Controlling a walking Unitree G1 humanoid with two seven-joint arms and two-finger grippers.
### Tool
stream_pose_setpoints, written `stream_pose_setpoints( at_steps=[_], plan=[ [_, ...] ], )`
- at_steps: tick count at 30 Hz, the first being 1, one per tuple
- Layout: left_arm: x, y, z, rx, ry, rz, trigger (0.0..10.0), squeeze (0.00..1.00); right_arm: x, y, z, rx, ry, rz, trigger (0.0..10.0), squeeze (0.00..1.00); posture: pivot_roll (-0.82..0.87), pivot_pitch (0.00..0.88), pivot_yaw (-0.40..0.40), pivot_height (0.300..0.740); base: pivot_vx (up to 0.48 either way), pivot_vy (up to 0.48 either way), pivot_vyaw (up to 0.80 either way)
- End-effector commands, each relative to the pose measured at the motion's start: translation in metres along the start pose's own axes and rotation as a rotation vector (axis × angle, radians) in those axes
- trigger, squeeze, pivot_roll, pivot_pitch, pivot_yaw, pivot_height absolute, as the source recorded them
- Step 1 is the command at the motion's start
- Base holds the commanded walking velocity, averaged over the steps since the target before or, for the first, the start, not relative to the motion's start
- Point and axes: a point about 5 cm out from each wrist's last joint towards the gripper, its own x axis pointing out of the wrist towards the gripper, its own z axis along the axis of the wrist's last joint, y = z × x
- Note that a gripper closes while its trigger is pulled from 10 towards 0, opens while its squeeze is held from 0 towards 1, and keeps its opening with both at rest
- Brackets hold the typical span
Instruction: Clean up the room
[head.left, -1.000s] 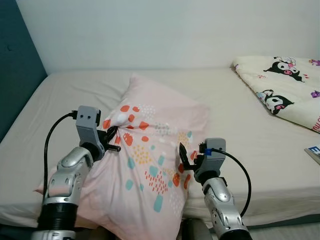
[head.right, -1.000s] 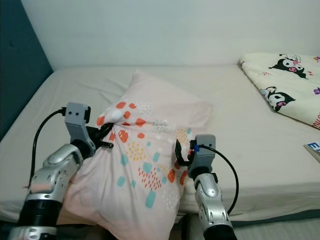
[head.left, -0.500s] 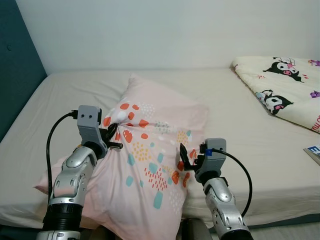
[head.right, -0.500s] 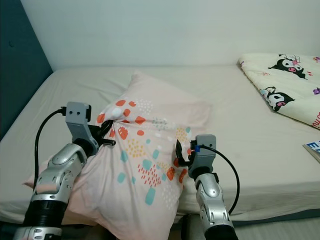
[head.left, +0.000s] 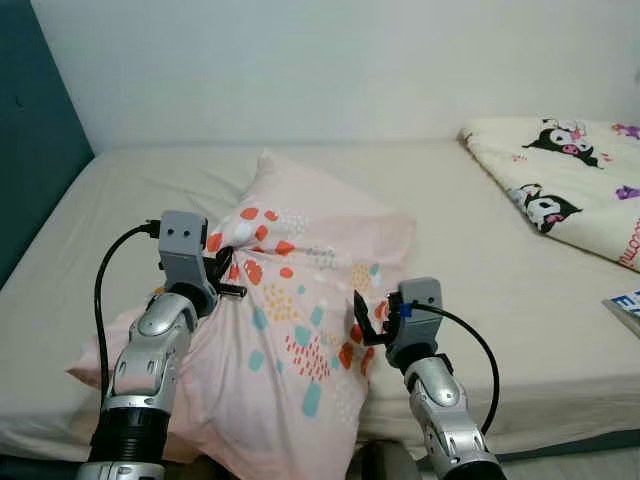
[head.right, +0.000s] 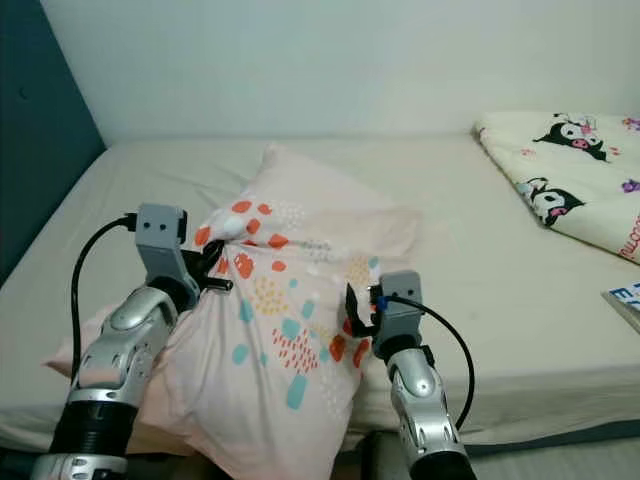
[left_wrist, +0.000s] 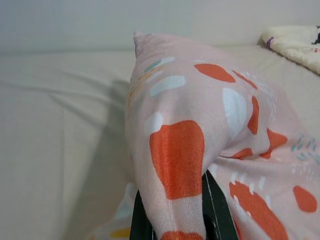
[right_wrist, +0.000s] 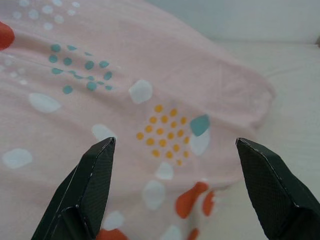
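A pink pillow (head.left: 300, 290) with orange, teal and white spots lies on the beige bed (head.left: 480, 230), its near end hanging over the front edge. My left gripper (head.left: 226, 272) is shut on a bunched fold of the pillow's left side; the pinched cloth (left_wrist: 175, 165) bulges between the black fingers (left_wrist: 216, 210). My right gripper (head.left: 362, 322) is open at the pillow's right edge. In the right wrist view its fingertips (right_wrist: 97, 170) stand wide apart facing the pillow (right_wrist: 160, 100).
A folded cream blanket (head.left: 560, 170) with black cartoon figures lies at the bed's right. A book corner (head.left: 625, 303) sits at the bed's right edge. A white wall runs behind, with a dark teal headboard (head.left: 35, 120) on the left.
The pillow's left side has been drawn slightly up and inward by my left gripper. My right gripper has shifted a little left along the pillow's edge, still open.
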Motion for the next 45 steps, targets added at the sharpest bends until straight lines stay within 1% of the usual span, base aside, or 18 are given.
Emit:
stream_pose_setpoints(
  at_steps=[1, 4, 5, 9, 11, 15, 20, 25, 30, 35, 36, 37, 38, 39, 40, 41, 42, 45],
  plan=[
    [-0.001, 0.005, 0.011, 0.002, -0.080, 0.040, 10.0, 0.00, -0.002, 0.000, -0.004, -0.004, 0.008, 0.002, 10.0, 0.00, 0.02, 0.000, -0.068, 0.638, 0.000, 0.000, 0.00],
    [-0.002, 0.005, 0.008, -0.014, -0.077, 0.046, 10.0, 0.00, -0.002, 0.000, -0.004, -0.008, 0.006, 0.006, 10.0, 0.00, 0.02, 0.000, -0.068, 0.648, 0.000, 0.000, 0.00],
    [-0.002, 0.004, 0.006, -0.020, -0.076, 0.049, 10.0, 0.00, -0.002, 0.001, -0.004, -0.011, 0.005, 0.008, 10.0, 0.00, 0.02, 0.000, -0.068, 0.658, 0.000, 0.000, 0.00],
    [-0.002, 0.004, 0.005, -0.018, -0.077, 0.048, 10.0, 0.00, -0.002, 0.001, -0.004, -0.013, 0.004, 0.009, 10.0, 0.00, 0.02, 0.000, -0.068, 0.663, 0.000, 0.000, 0.00],
    [-0.004, 0.001, 0.003, -0.015, -0.090, 0.046, 10.0, 0.00, -0.002, 0.001, -0.004, -0.018, 0.003, 0.013, 10.0, 0.00, 0.02, 0.000, -0.070, 0.678, 0.000, 0.000, 0.00],
    [-0.005, -0.001, 0.001, -0.016, -0.093, 0.044, 10.0, 0.00, -0.002, 0.001, -0.004, -0.021, 0.003, 0.016, 10.0, 0.00, 0.01, 0.000, -0.068, 0.688, 0.000, 0.000, 0.00],
    [-0.010, -0.004, -0.010, -0.014, -0.070, 0.043, 10.0, 0.00, -0.004, 0.001, -0.006, -0.029, 0.006, 0.026, 10.0, 0.00, 0.01, 0.000, -0.063, 0.713, 0.000, 0.000, 0.00],
    [-0.013, -0.006, -0.015, -0.020, -0.057, 0.041, 10.0, 0.00, -0.006, 0.002, -0.008, -0.029, 0.012, 0.032, 10.0, 0.00, 0.01, 0.000, -0.063, 0.738, 0.000, 0.000, 0.00],
    [-0.015, -0.007, -0.016, -0.022, -0.056, 0.046, 10.0, 0.00, -0.007, 0.004, -0.009, -0.029, 0.016, 0.044, 10.0, 0.00, 0.01, 0.000, -0.066, 0.740, 0.000, 0.000, 0.00],
    [-0.019, -0.004, -0.025, -0.015, -0.013, 0.071, 10.0, 0.00, -0.006, 0.006, -0.011, -0.017, 0.032, 0.048, 10.0, 0.00, 0.02, 0.000, -0.067, 0.740, 0.000, 0.000, 0.00],
    [-0.022, -0.001, -0.037, -0.009, 0.042, 0.089, 10.0, 0.00, -0.006, 0.007, -0.015, -0.025, 0.052, 0.044, 10.0, 0.00, 0.02, 0.000, -0.076, 0.740, 0.000, 0.000, 0.00],
    [-0.022, -0.001, -0.037, -0.009, 0.042, 0.089, 10.0, 0.00, -0.006, 0.007, -0.015, -0.025, 0.052, 0.044, 10.0, 0.00, 0.02, 0.000, -0.076, 0.740, 0.000, 0.000, 0.00],
    [-0.023, 0.000, -0.041, -0.007, 0.061, 0.097, 10.0, 0.00, -0.006, 0.007, -0.016, -0.039, 0.062, 0.047, 10.0, 0.00, 0.02, 0.000, -0.076, 0.740, 0.000, 0.000, 0.00],
    [-0.025, 0.002, -0.049, 0.006, 0.095, 0.101, 10.0, 0.00, -0.006, 0.009, -0.020, -0.059, 0.094, 0.048, 10.0, 0.00, 0.02, 0.000, -0.080, 0.740, 0.000, 0.000, 0.00],
    [-0.025, 0.002, -0.049, 0.006, 0.095, 0.101, 10.0, 0.00, -0.006, 0.009, -0.020, -0.059, 0.094, 0.048, 10.0, 0.00, 0.02, 0.000, -0.080, 0.740, 0.000, 0.000, 0.00],
    [-0.027, 0.004, -0.057, 0.025, 0.128, 0.106, 10.0, 0.00, -0.006, 0.010, -0.023, -0.079, 0.112, 0.047, 10.0, 0.00, 0.03, 0.000, -0.083, 0.740, 0.000, 0.000, 0.00],
    [-0.029, 0.004, -0.062, 0.019, 0.150, 0.111, 10.0, 0.00, -0.006, 0.010, -0.025, -0.096, 0.121, 0.041, 10.0, 0.00, 0.03, 0.000, -0.083, 0.740, 0.000, 0.000, 0.00],
    [-0.031, 0.004, -0.064, 0.016, 0.157, 0.115, 10.0, 0.00, -0.006, 0.010, -0.026, -0.105, 0.127, 0.038, 10.0, 0.00, 0.03, 0.000, -0.083, 0.740, 0.000, 0.000, 0.00]
  ],
)
